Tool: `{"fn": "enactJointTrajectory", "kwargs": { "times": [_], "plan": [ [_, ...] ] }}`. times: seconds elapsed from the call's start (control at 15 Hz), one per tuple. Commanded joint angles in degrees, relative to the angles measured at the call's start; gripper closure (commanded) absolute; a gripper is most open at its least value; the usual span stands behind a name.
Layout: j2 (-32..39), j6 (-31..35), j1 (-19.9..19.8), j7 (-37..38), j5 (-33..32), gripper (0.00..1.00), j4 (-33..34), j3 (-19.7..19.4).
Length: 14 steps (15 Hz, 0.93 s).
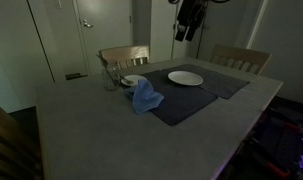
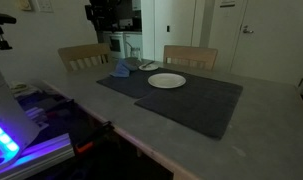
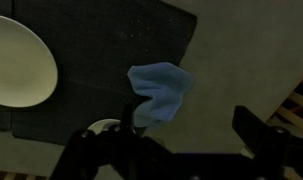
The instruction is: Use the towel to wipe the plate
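Blue towel (image 3: 159,92) lies crumpled on the dark mat (image 3: 111,40), well below the empty, wide-apart jaws.

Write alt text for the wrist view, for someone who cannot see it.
Seen from above, a crumpled blue towel lies on a dark placemat, apart from a white plate cut off by the left edge. The tool hangs above them at the bottom of the view, its dark fingers spread open and holding nothing.
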Motion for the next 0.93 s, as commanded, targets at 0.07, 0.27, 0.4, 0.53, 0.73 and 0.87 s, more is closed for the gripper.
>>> {"fn": "enactJointTrajectory", "kwargs": {
  "times": [0.07,0.27,0.4,0.53,0.73,0.87],
  "plan": [
    [10.8,3.3,1.1,-5.4,4.2,0.0,6.4,0.2],
    [18.1,4.2,0.5,-7.2,5.2,0.0,10.7,1.6],
    [22.6,4.1,-0.3,-7.7,4.7,0.0,13.5,2.7],
    [26.7,3.7,-1.2,-7.7,4.1,0.0,16.3,3.7],
    [32.2,3.9,-2.1,-6.6,2.6,0.0,19.8,4.8],
    [30.0,3.6,-2.4,-4.9,2.3,0.0,17.7,5.4]
  ]
}}
